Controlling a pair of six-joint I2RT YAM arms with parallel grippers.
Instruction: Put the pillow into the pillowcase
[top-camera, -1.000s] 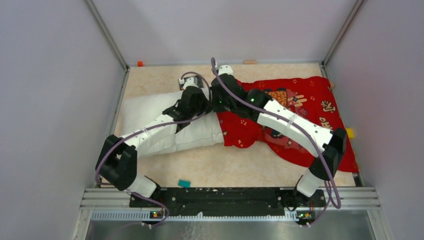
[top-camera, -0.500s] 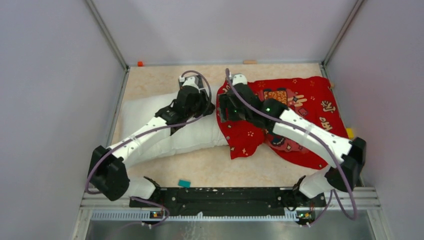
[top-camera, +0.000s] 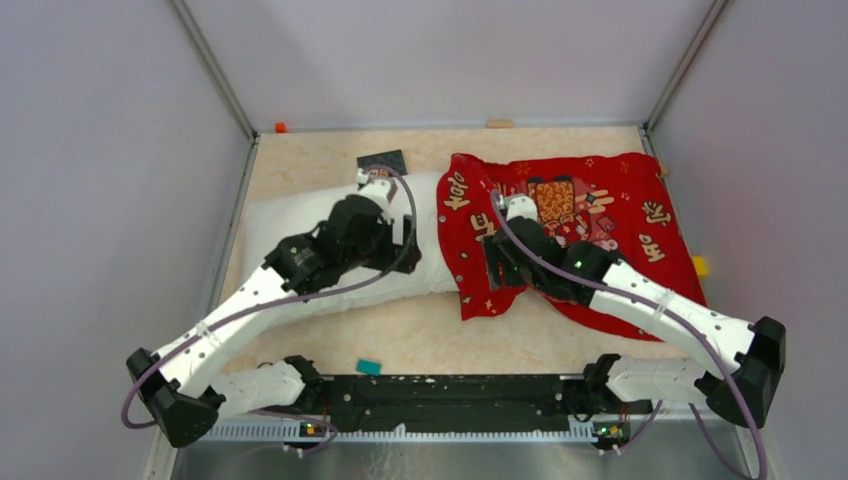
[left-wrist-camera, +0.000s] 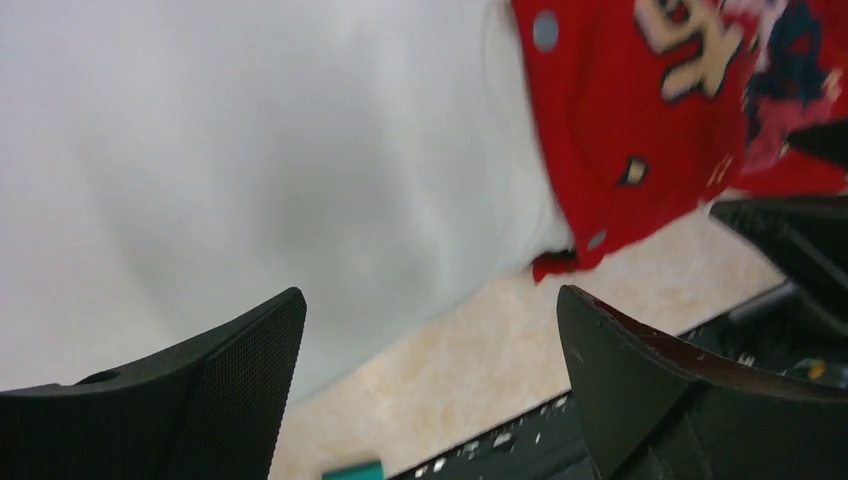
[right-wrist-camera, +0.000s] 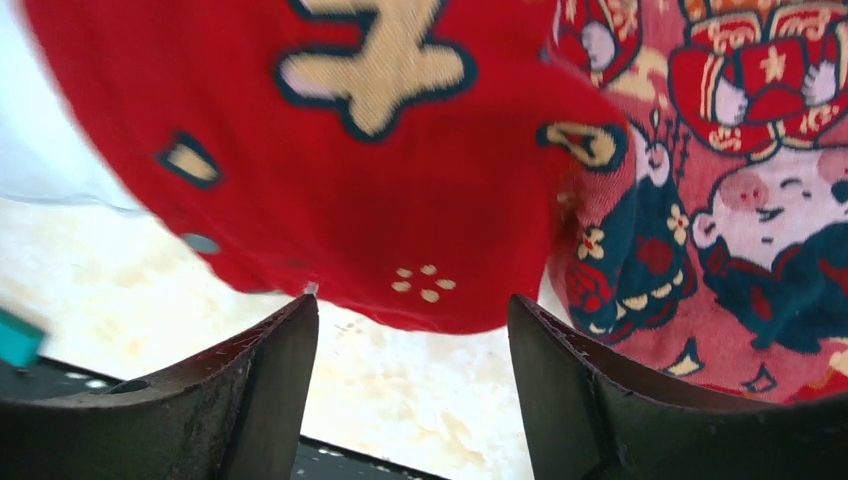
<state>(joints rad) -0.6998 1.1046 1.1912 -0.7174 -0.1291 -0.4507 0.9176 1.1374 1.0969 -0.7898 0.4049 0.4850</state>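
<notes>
**Left end effector (left-wrist-camera: 430, 310) and right end effector (right-wrist-camera: 412, 312) hanging spread, both empty**

One white pillow (top-camera: 275, 222) is lying across the bench's (top-camera: 420, 340) left half, under the left end effector. One red pillowcase (top-camera: 615, 200) is lying toward the far right corner, under the right end effector, and its open edge is covering the pillow's right end.

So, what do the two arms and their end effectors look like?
The left arm and right arm have white shells, black joints and a purple cable alongside. A green light glows on the right arm. The end effector fingers are black, wedge-shaped, finely textured.
</notes>
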